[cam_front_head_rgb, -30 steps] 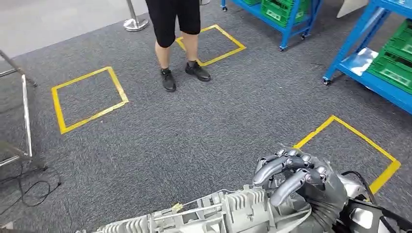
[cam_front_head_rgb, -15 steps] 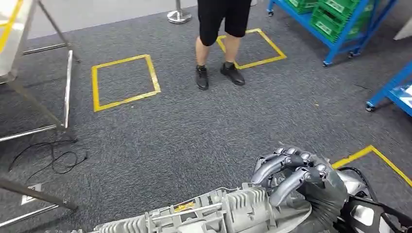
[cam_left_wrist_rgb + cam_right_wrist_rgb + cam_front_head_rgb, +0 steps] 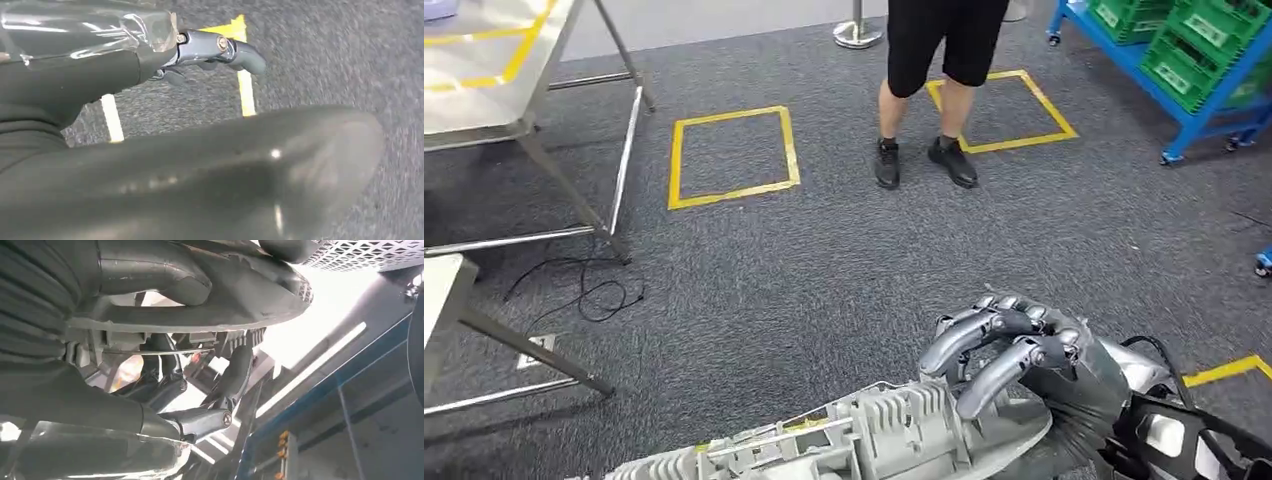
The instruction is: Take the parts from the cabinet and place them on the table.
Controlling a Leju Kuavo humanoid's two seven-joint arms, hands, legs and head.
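A long grey cast-metal part [image 3: 854, 440] with ribs and fins lies across the bottom of the head view. My right hand [image 3: 1014, 365] grips its right end, fingers curled over the top. The right wrist view shows the part [image 3: 225, 295] from close up with my fingers [image 3: 200, 420] wrapped around it. The steel table [image 3: 484, 70] with yellow tape on its top stands at the far left. In the left wrist view my left hand [image 3: 220, 47] hangs over the carpet, one finger held out with nothing in it.
A person [image 3: 944, 60] in black shorts stands ahead just outside a yellow floor square. A blue rack with green bins [image 3: 1194, 60] is at the far right. A second table corner [image 3: 439, 300] and a loose cable [image 3: 584, 290] lie at the left. Grey carpet lies between.
The whole picture has slid to the right, so the camera has turned left. More of the steel table has come into sight. My right hand holds the part as before.
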